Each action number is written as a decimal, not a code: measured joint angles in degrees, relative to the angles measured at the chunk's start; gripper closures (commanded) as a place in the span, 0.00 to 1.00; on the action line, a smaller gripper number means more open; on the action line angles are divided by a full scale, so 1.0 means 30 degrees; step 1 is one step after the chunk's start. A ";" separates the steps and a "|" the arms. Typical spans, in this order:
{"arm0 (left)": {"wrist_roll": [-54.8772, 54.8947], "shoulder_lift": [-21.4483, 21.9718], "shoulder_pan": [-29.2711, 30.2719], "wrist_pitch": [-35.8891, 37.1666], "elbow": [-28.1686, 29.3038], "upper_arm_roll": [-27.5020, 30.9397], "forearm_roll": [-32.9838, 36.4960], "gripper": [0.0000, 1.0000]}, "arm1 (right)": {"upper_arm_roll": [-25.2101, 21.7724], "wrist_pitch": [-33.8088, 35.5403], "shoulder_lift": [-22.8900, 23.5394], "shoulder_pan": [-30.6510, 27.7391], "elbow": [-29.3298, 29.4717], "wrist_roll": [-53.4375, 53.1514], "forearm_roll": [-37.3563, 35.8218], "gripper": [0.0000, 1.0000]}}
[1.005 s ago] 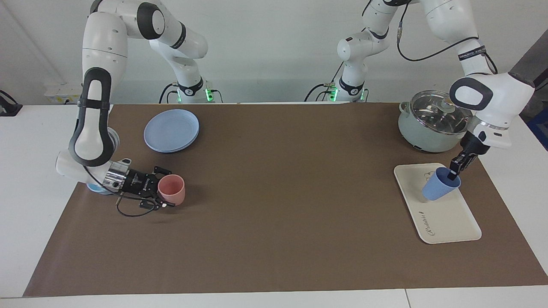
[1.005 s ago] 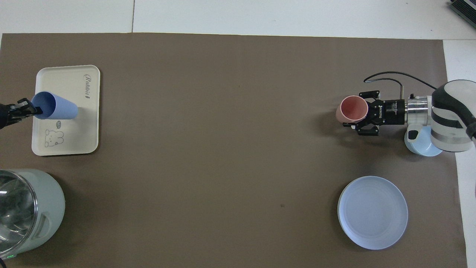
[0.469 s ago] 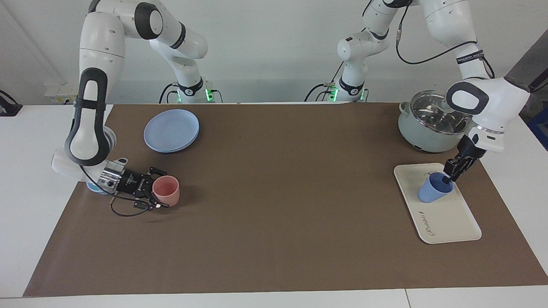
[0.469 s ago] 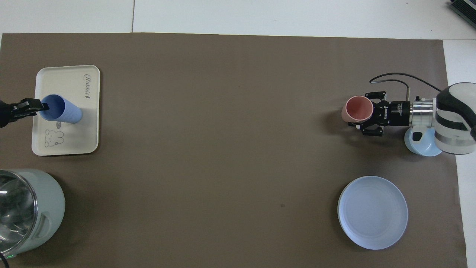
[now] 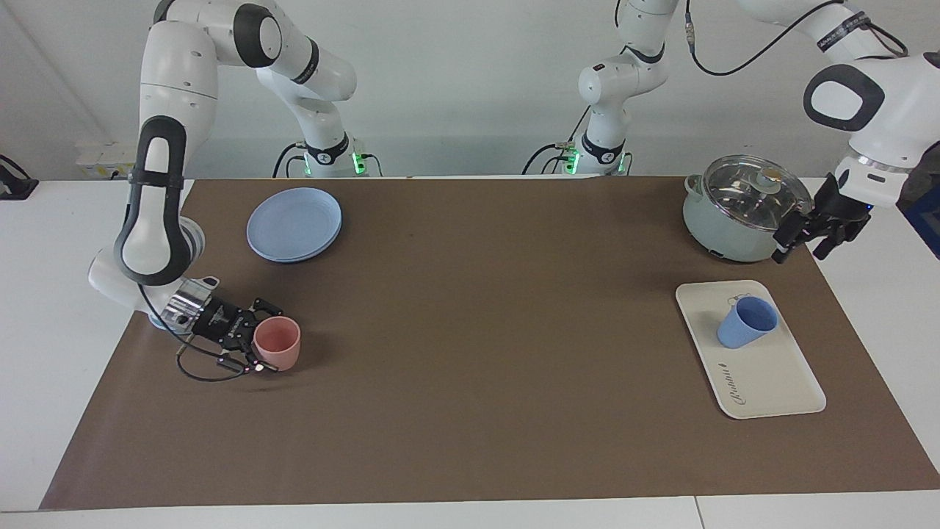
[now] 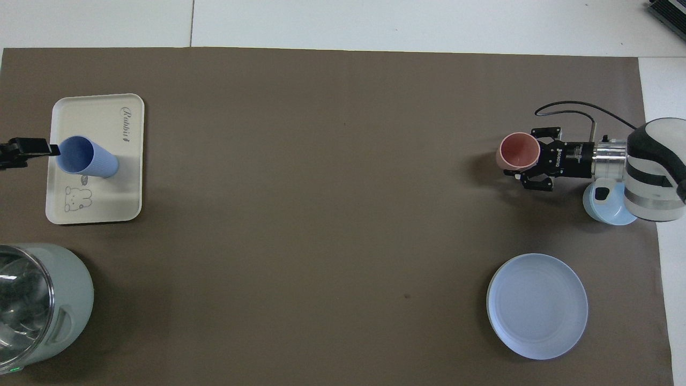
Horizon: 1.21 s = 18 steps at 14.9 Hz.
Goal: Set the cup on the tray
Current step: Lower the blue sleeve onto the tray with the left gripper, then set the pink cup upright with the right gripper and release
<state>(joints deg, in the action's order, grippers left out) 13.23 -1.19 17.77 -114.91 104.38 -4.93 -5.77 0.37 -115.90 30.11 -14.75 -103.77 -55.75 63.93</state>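
Periwinkle cup [image 5: 746,322] stands upright on the tray [image 5: 771,382], released by the raised left gripper [image 5: 806,239] with fingers spread, while the right gripper [image 5: 250,345], pinching a pink cup [image 5: 277,343], might tip it.

pot [image 6: 37,305] cut by picture edge; bowl [image 6: 608,212] half-hidden under right arm

Matt brown table cover [image 5: 470,353], perhaps paper; glossy glass-lidded pot [image 5: 742,209]; smooth plastic-looking blue cup [image 5: 745,323] and tray [image 5: 771,382].

cup [image 5: 746,322] stands on tray [image 5: 771,375], left gripper [image 5: 808,239] raised.
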 measured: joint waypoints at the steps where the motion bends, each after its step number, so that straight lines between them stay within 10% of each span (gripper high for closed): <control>1: 0.0006 0.0347 -0.0673 0.0645 -0.0004 -0.0046 0.0948 0.00 | 0.0002 0.0000 0.0000 0.0033 -0.0004 0.0000 0.0002 1.00; 2: -0.0033 0.0609 -0.1482 0.1321 -0.0001 -0.0104 0.1580 0.00 | 0.0010 0.0001 0.0000 0.0050 -0.0016 0.0000 0.0003 0.91; 4: -0.0128 0.0946 -0.2895 0.2516 0.0089 -0.0204 0.1976 0.00 | 0.0017 0.0001 0.0000 0.0050 -0.0027 0.0000 0.0004 0.42; 8: -0.0952 0.1244 -0.4976 0.4184 0.0220 -0.0259 0.2058 0.00 | 0.0018 -0.0380 0.0000 0.0070 -0.0046 0.0061 0.0004 0.02; 18: -0.5307 0.1464 -0.7533 0.4470 0.0253 0.0046 0.2117 0.00 | -0.0053 -0.2884 -0.0095 0.0083 -0.0055 0.4474 -0.2521 0.01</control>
<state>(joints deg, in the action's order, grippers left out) -2.69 3.20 -4.83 -101.50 105.14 -4.79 0.58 0.21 -124.55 29.82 -14.50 -103.93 -42.33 56.37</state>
